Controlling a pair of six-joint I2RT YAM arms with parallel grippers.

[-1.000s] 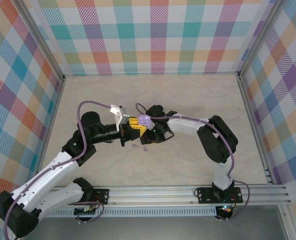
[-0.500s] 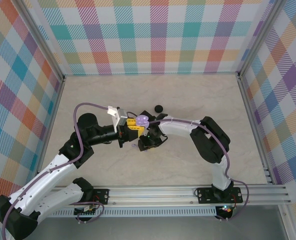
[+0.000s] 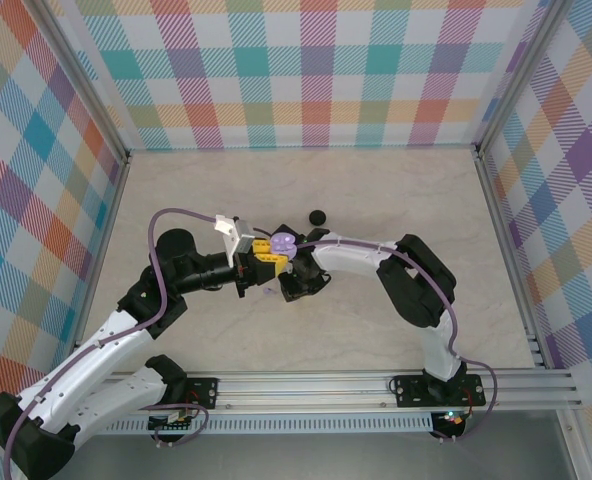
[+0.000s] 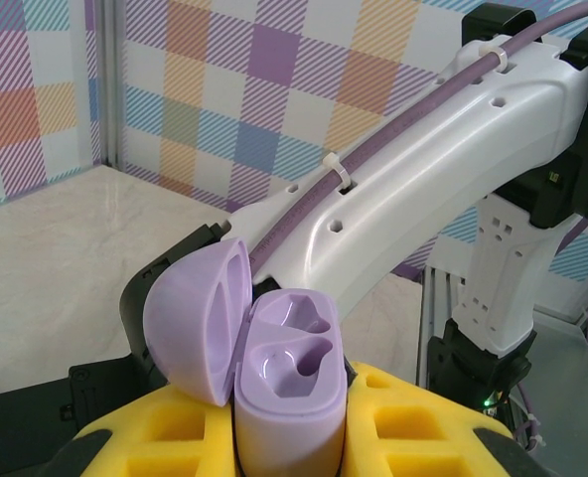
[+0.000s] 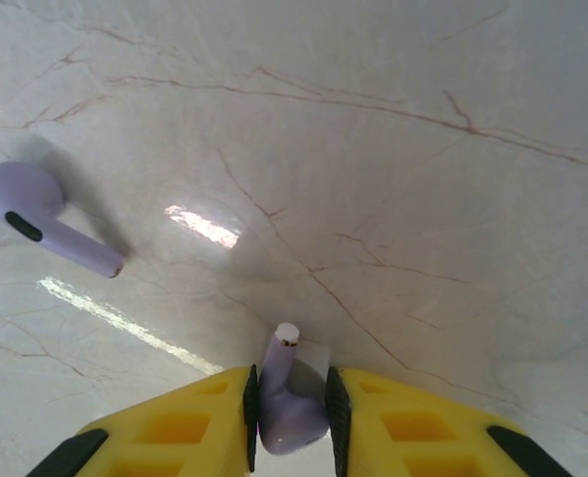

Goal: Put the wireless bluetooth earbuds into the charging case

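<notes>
My left gripper [image 4: 290, 449] is shut on a pale lavender charging case [image 4: 286, 393], held upright between its yellow fingers [image 4: 428, 427]. The lid [image 4: 197, 316] hangs open to the left and both sockets are empty. From above the case [image 3: 284, 241] sits mid-table, with the right gripper [image 3: 296, 284] just below it. In the right wrist view the right gripper [image 5: 293, 390] is down at the marble table, its black pads closed on a lavender earbud [image 5: 286, 417] whose stem points up. A second lavender earbud [image 5: 38, 213] lies loose to the left.
A small black round case [image 3: 318, 216] lies on the table behind the two grippers. The right arm's white link [image 4: 403, 189] crosses close behind the held case. Plaid walls ring the marble table [image 3: 406, 200], and an aluminium rail [image 3: 376, 385] runs along the near edge.
The right gripper moved left and down to the table beside the left gripper, and its jaws narrowed around a lavender earbud. The left gripper shifted slightly left, still holding the case.
</notes>
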